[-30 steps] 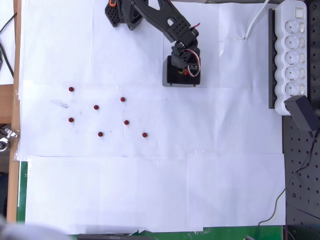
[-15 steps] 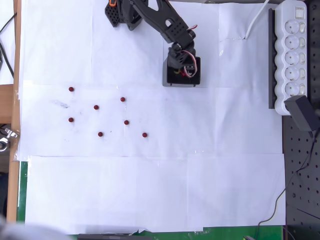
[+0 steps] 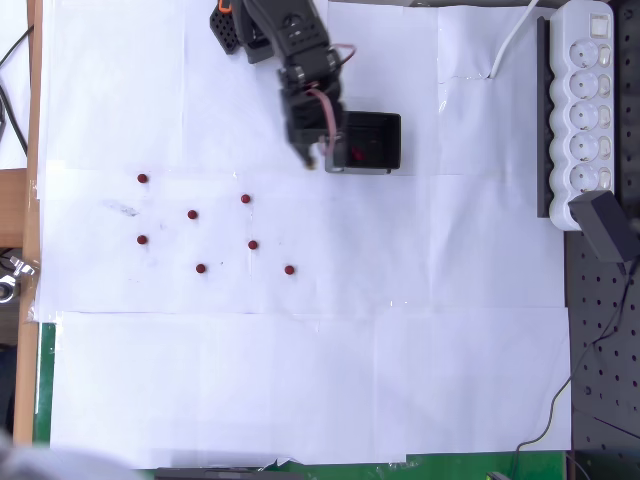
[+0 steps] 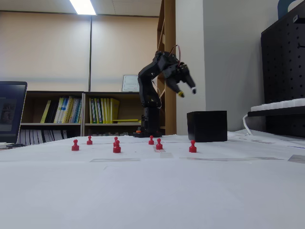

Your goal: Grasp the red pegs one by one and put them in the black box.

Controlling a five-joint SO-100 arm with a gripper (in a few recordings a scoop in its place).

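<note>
Hanging in the air just left of the black box (image 3: 372, 141) in the overhead view, the hand (image 3: 318, 157) of the black arm (image 3: 290, 40) sits above the white paper (image 3: 300, 380) that covers the table. In the fixed view the hand (image 4: 187, 92) is raised well above the table and to the left of the black box (image 4: 207, 126), its two fingertips a little apart with nothing between them, so it is open and empty. The black box stands near the far edge of the table, close to the arm's base, and one red peg (image 3: 357, 155) lies on its glossy floor. Seven more red pegs stand loose on the paper toward the table's left side, well apart from the box: (image 3: 142, 179), (image 3: 192, 214), (image 3: 245, 199), (image 3: 142, 240), (image 3: 253, 244), (image 3: 201, 268) and (image 3: 289, 270). In the fixed view they stand upright in a loose row in front of the arm. A white power strip (image 3: 587, 110) lies along the right edge of the table, with a black plug (image 3: 606, 226) at its near end.
</note>
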